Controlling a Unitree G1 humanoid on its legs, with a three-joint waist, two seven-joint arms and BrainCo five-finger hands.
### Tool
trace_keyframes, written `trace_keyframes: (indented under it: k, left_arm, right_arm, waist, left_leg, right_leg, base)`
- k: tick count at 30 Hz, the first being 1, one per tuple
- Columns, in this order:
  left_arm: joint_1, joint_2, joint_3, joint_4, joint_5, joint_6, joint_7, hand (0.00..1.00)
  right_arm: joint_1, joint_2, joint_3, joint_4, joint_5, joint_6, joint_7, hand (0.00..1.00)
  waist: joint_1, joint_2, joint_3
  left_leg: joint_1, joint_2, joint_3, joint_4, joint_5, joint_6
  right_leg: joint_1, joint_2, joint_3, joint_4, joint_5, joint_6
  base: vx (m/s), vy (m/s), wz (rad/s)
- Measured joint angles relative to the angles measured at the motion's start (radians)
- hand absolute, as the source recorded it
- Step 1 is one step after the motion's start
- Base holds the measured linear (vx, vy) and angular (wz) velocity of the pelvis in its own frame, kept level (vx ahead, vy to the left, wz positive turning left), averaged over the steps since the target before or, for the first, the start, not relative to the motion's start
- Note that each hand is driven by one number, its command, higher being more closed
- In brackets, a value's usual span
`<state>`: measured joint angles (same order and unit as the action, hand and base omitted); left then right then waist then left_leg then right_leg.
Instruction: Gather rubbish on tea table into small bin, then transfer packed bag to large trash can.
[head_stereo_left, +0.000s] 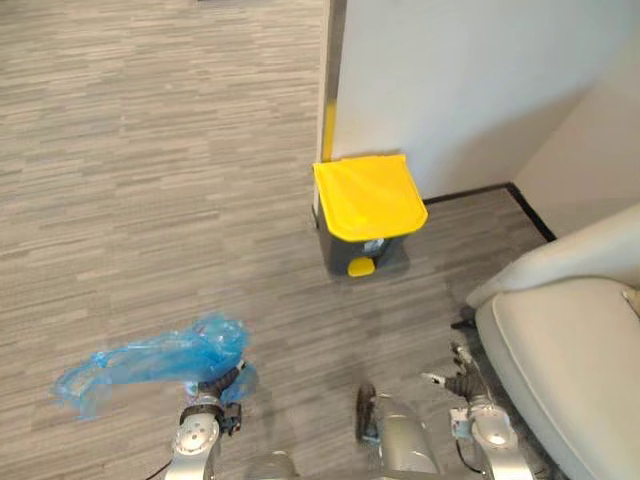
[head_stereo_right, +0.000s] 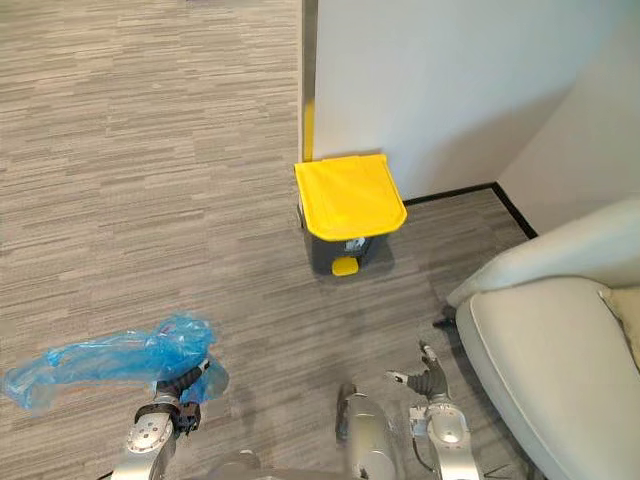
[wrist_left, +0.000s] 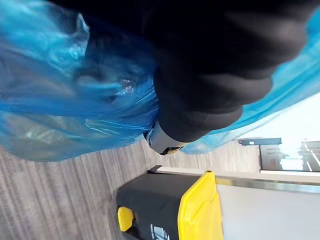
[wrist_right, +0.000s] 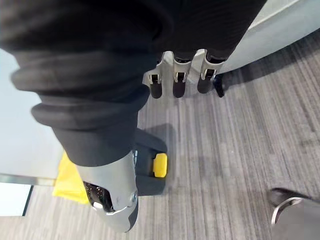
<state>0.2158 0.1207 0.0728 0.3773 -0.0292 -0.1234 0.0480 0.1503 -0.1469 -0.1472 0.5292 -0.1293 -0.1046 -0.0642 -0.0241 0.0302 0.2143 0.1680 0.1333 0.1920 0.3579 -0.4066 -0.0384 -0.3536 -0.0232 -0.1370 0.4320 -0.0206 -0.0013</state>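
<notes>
Overhead, blue bag (head_stereo_left: 150, 360) stretches leftward; close, it shrouds left robot hand (wrist_left: 200, 105).

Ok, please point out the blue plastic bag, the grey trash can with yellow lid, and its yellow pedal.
Blue plastic bag (head_stereo_left: 150, 360), left eye view, middle of the crumpled film.
Grey trash can with yellow lid (head_stereo_left: 368, 195), left eye view, lid centre.
Yellow pedal (head_stereo_left: 361, 266), left eye view, its top.
</notes>
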Motion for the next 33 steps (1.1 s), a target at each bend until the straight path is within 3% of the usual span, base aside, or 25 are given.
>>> trace_keyframes:
  k: [1,2,3,4,5,6,7,9,10,12,13,15,18,19,20,23,25,26,27,29,33]
  left_arm:
    - [0.000,0.002,-0.001,0.001,0.000,0.000,0.000,1.00]
    - [-0.002,-0.014,-0.001,0.002,0.001,0.002,0.001,1.00]
    - [-0.003,-0.034,-0.001,0.001,0.000,0.002,0.001,1.00]
    - [0.019,-0.054,0.003,-0.018,0.000,0.000,0.000,1.00]
    - [0.036,-0.082,-0.002,-0.033,-0.003,-0.007,-0.002,1.00]
    - [0.041,-0.091,-0.005,-0.035,-0.009,-0.007,-0.002,1.00]
    - [0.044,-0.097,-0.014,-0.035,-0.013,-0.005,-0.004,1.00]
    - [0.041,-0.091,-0.033,-0.035,-0.019,-0.005,-0.007,1.00]
    - [0.042,-0.091,-0.042,-0.035,-0.019,-0.006,-0.009,1.00]
    - [0.051,-0.101,-0.045,-0.030,-0.019,-0.005,-0.016,1.00]
    - [0.054,-0.094,-0.040,-0.010,-0.019,-0.002,-0.019,1.00]
    - [0.053,-0.078,-0.039,-0.015,-0.018,-0.001,-0.021,1.00]
    - [0.057,-0.073,-0.037,-0.017,-0.018,0.000,-0.019,1.00]
    - [0.067,-0.067,-0.034,-0.018,-0.018,0.001,-0.015,1.00]
    - [0.067,-0.057,-0.036,-0.018,-0.017,0.002,-0.010,1.00]
    - [0.063,-0.034,-0.031,-0.019,-0.018,0.002,0.000,1.00]
    - [0.047,-0.009,-0.023,-0.018,-0.018,0.001,0.001,1.00]
    - [0.045,-0.001,-0.020,-0.018,-0.018,0.000,0.003,1.00]
    - [0.039,0.005,-0.014,-0.008,-0.017,0.001,0.004,1.00]
    - [0.046,-0.027,-0.007,-0.014,-0.017,-0.003,0.004,1.00]
    - [0.049,-0.053,-0.003,-0.014,-0.015,-0.003,-0.001,1.00]
  right_arm:
    - [-0.008,-0.001,-0.005,0.002,0.000,0.006,-0.001,0.00]
    - [-0.006,-0.006,-0.005,-0.009,0.000,0.005,-0.001,0.00]
    - [-0.002,-0.012,-0.005,-0.014,0.000,0.005,0.001,0.00]
    - [0.026,-0.009,0.000,-0.055,0.001,0.005,0.000,0.00]
    - [0.051,-0.003,-0.001,-0.105,0.002,0.004,-0.002,0.00]
    - [0.049,-0.007,-0.003,-0.110,0.003,0.004,-0.003,0.00]
    - [0.024,0.010,-0.002,-0.119,0.006,0.001,-0.002,0.00]
    - [0.000,0.039,-0.001,-0.123,0.014,-0.004,-0.007,0.00]
    - [-0.002,0.047,0.000,-0.123,0.014,-0.004,-0.008,0.00]
    - [0.001,0.039,-0.019,-0.112,0.014,-0.004,-0.014,0.00]
    - [-0.005,0.054,-0.037,-0.081,0.014,0.003,-0.023,0.00]
    - [0.009,0.060,-0.041,-0.085,0.013,0.001,-0.023,0.00]
    - [-0.006,0.061,-0.027,-0.083,0.007,0.000,-0.020,0.00]
    - [-0.008,0.061,-0.012,-0.083,0.001,0.000,-0.020,0.00]
    - [-0.008,0.062,-0.007,-0.082,0.001,0.000,-0.019,0.00]
    - [0.005,0.059,-0.002,-0.065,0.001,0.001,-0.020,0.00]
    - [0.005,0.058,-0.002,-0.061,0.001,0.001,-0.022,0.00]
    - [0.005,0.061,-0.002,-0.061,0.001,0.001,-0.022,0.00]
    - [0.005,0.055,-0.006,-0.047,0.001,0.001,-0.023,0.00]
    - [0.004,0.045,-0.019,-0.043,0.001,0.002,-0.024,0.00]
    - [0.010,0.045,-0.034,-0.042,0.001,0.001,-0.024,0.00]
  waist:
    - [0.016,0.010,-0.010]
    - [0.008,0.006,-0.006]
    - [0.001,0.003,-0.001]
    - [0.003,0.020,-0.003]
    - [0.024,0.055,0.004]
    - [0.036,0.066,0.002]
    - [0.050,0.044,0.002]
    - [0.071,0.003,0.015]
    - [0.088,-0.020,0.018]
    - [0.095,0.000,0.012]
    - [0.094,-0.022,0.010]
    - [0.092,-0.046,-0.004]
    - [0.094,-0.046,-0.004]
    - [0.091,-0.047,-0.005]
    - [0.086,-0.046,-0.006]
    - [0.061,-0.047,-0.012]
    - [0.039,-0.050,-0.015]
    - [0.041,-0.060,-0.021]
    - [0.038,-0.055,-0.033]
    - [0.045,-0.018,-0.058]
    - [0.042,-0.014,-0.066]
  left_leg:
    - [-0.005,0.008,-0.012,0.035,0.049,-0.042]
    - [-0.018,-0.007,-0.033,0.116,0.142,-0.034]
    - [-0.034,-0.014,-0.041,0.185,0.195,-0.027]
    - [-0.116,0.039,-0.034,0.430,0.325,-0.026]
    - [-0.183,0.101,-0.019,0.620,0.321,-0.007]
    - [-0.221,0.116,-0.020,0.674,0.270,-0.007]
    - [-0.324,0.106,-0.019,0.710,0.181,-0.002]
    - [-0.424,0.065,0.003,0.617,0.126,0.022]
    - [-0.474,0.032,0.001,0.452,0.125,0.021]
    - [-0.473,0.014,-0.032,0.123,0.230,-0.024]
    - [-0.453,0.001,-0.027,0.102,0.309,0.056]
    - [-0.432,-0.031,-0.003,0.095,0.275,0.070]
    - [-0.383,-0.031,0.066,0.109,0.193,0.086]
    - [-0.339,-0.033,0.090,0.090,0.169,0.085]
    - [-0.311,-0.035,0.098,0.068,0.163,0.087]
    - [-0.267,-0.038,0.102,0.022,0.165,0.086]
    - [-0.258,-0.039,0.106,0.027,0.165,0.085]
    - [-0.255,-0.052,0.105,0.034,0.165,0.084]
    - [-0.254,-0.061,0.078,0.040,0.162,0.079]
    - [-0.234,-0.038,0.071,0.014,0.159,0.063]
    - [-0.187,-0.028,0.082,-0.043,0.164,0.049]
  right_leg:
    - [-0.005,-0.002,-0.003,0.044,-0.040,-0.004]
    - [0.005,-0.043,-0.021,0.121,-0.079,-0.013]
    - [0.005,-0.052,-0.046,0.171,-0.093,-0.021]
    - [0.106,-0.016,-0.071,0.047,-0.101,-0.048]
    - [0.214,0.024,-0.078,-0.024,-0.152,-0.068]
    - [0.242,0.042,-0.066,-0.046,-0.153,-0.071]
    - [0.295,0.046,-0.038,-0.091,-0.159,-0.077]
    - [0.356,0.023,0.004,-0.149,-0.160,-0.074]
    - [0.392,0.010,0.028,-0.181,-0.166,-0.064]
    - [0.420,0.022,0.065,-0.177,-0.205,0.000]
    - [0.432,0.005,0.100,-0.161,-0.239,0.028]
    - [0.429,-0.029,0.138,-0.150,-0.240,0.032]
    - [0.413,-0.055,0.190,-0.077,-0.237,0.053]
    - [0.377,-0.068,0.191,0.021,-0.227,0.109]
    - [0.347,-0.077,0.178,0.087,-0.223,0.122]
    - [0.271,-0.093,0.109,0.110,-0.254,0.104]
    - [0.226,-0.104,0.075,0.018,-0.232,0.089]
    - [0.219,-0.104,0.066,-0.048,-0.165,0.075]
    - [0.225,-0.103,0.067,-0.088,-0.127,0.104]
    - [0.274,-0.080,0.060,-0.176,-0.097,0.092]
    - [0.324,-0.051,0.070,-0.251,-0.059,0.083]
  base:
    - [0.61,-0.078,0.12]
    - [0.72,-0.110,0.19]
    - [0.64,-0.224,0.50]
    - [0.44,-0.218,0.21]
    - [0.44,-0.184,-0.05]
    - [0.48,-0.051,-0.58]
    - [0.40,0.018,-0.56]
    - [0.47,0.037,-0.62]
    - [0.52,0.124,-0.71]
    - [0.48,0.245,-0.60]
    - [0.39,0.226,-0.37]
    - [0.35,0.199,-0.35]
    - [0.24,0.189,-0.66]
    - [0.21,0.157,-0.80]
    - [0.16,0.094,-0.49]
    - [0.16,0.011,-0.02]
    - [0.20,-0.096,0.24]
    - [0.20,-0.125,0.30]
    - [0.21,-0.116,0.12]
    - [0.20,-0.080,-0.06]
    - [0.13,-0.039,-0.21]
